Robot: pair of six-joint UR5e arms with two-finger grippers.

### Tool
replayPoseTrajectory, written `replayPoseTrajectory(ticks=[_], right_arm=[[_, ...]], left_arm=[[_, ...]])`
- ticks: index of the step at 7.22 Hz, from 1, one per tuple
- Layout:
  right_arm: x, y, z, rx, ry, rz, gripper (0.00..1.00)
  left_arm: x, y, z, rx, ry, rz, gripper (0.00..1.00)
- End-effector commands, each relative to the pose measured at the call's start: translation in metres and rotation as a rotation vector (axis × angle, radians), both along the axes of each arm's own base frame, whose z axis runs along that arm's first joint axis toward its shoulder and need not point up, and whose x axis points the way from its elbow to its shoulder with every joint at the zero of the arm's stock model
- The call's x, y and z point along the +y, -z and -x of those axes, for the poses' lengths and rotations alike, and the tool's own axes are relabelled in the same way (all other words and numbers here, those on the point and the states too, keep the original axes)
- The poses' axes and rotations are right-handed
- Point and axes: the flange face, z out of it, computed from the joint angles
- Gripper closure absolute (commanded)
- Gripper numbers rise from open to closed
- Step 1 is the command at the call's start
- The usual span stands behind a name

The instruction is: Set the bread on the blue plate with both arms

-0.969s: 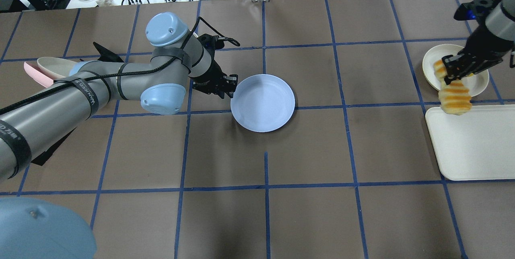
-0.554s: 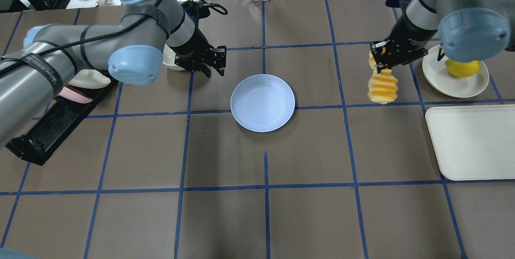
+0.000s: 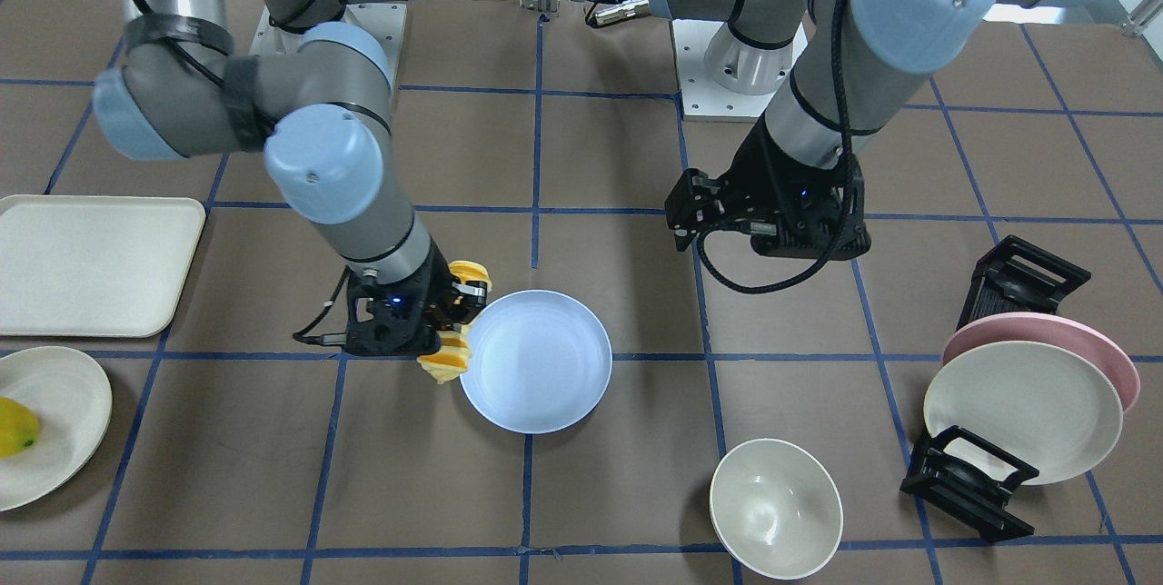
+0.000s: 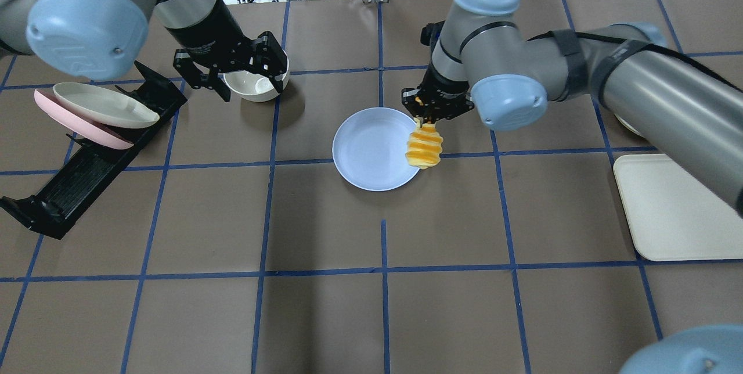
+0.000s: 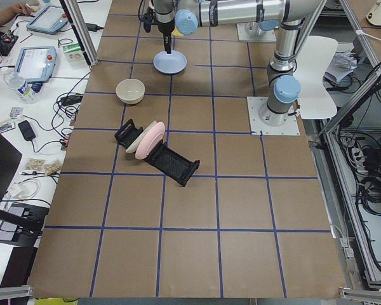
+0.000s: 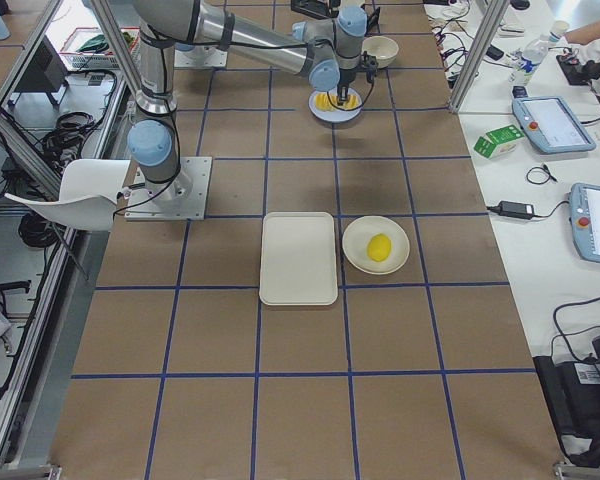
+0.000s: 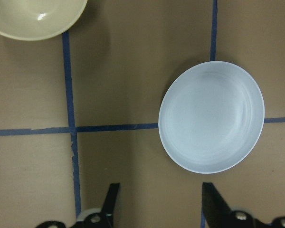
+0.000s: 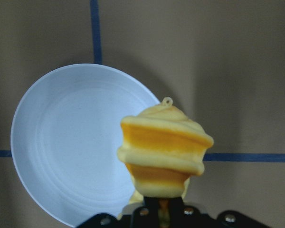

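Note:
The blue plate (image 4: 371,153) lies flat near the table's middle and also shows in the front view (image 3: 536,367). My right gripper (image 4: 428,118) is shut on the middle of the bread (image 4: 424,149), an orange-and-yellow ridged loaf. The loaf is held roughly level over the plate's right rim. The right wrist view shows the bread (image 8: 164,152) in front of the plate (image 8: 71,142). My left gripper (image 4: 246,75) is open and empty, raised high above bare table, left of the plate. Its fingers (image 7: 111,204) frame bare table below the plate (image 7: 211,116).
A cream bowl (image 4: 252,86) stands behind and left of the plate. A black dish rack (image 4: 87,176) at the left holds a pink plate and a cream plate (image 4: 98,104). A cream tray (image 4: 679,205) lies at the right. A cream plate (image 3: 50,440) holds a yellow fruit (image 3: 14,426).
My right arm has carried the bread left from the cream plate to the blue plate's right rim. My left gripper has drawn back from the plate's left rim to high above bare table.

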Motion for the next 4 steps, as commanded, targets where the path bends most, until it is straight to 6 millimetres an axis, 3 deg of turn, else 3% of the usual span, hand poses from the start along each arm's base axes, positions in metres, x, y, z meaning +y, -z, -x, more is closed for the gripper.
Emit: replayPoseTrajectory(ticks=[1, 3, 4], right_arm=[[0.0, 0.028, -0.037, -0.026, -0.005, 0.007, 1.0], [-0.013, 0.062, -0.048, -0.06, 0.113, -0.042, 1.0], [-0.019, 0.059, -0.05, -0.063, 0.11, -0.031, 0.91]], left_arm=[[0.021, -0.019, 0.001, -0.04, 0.029, -0.019, 0.0], [0.024, -0.022, 0.008, -0.034, 0.115, -0.003, 0.0], [0.025, -0.024, 0.008, -0.032, 0.115, 0.002, 0.0]])
